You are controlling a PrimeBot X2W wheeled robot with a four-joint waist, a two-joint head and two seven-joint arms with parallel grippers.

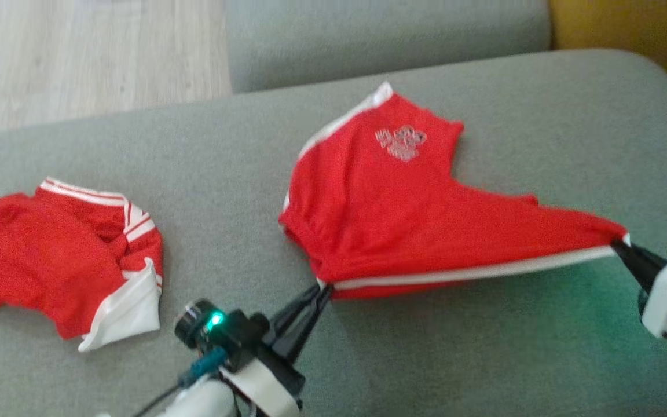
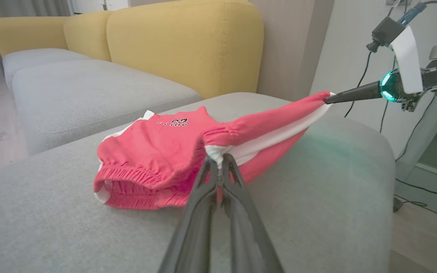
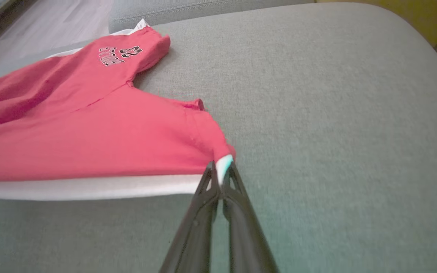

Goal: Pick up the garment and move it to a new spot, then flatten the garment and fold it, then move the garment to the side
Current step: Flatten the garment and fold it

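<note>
The garment (image 1: 391, 214) is a pair of red shorts with a white side stripe and a printed logo, stretched across the grey sofa seat (image 1: 484, 359). My left gripper (image 1: 323, 288) is shut on its near left corner, by the waistband. My right gripper (image 1: 620, 242) is shut on the far right corner, pulling the white-striped edge taut and slightly off the seat. In the left wrist view the fingertips pinch the white trim (image 2: 218, 153), and the right gripper (image 2: 327, 100) holds the other end. The right wrist view shows that gripper (image 3: 220, 168) clamped on the corner of the garment (image 3: 89, 132).
A second red and white garment (image 1: 61, 260) lies crumpled at the left of the seat. Another grey cushion (image 1: 380, 35) sits behind, with yellow backrests (image 2: 180, 41) beyond. Wooden floor (image 1: 79, 52) lies to the far left. The seat's rounded edge (image 2: 378, 151) drops off at the right.
</note>
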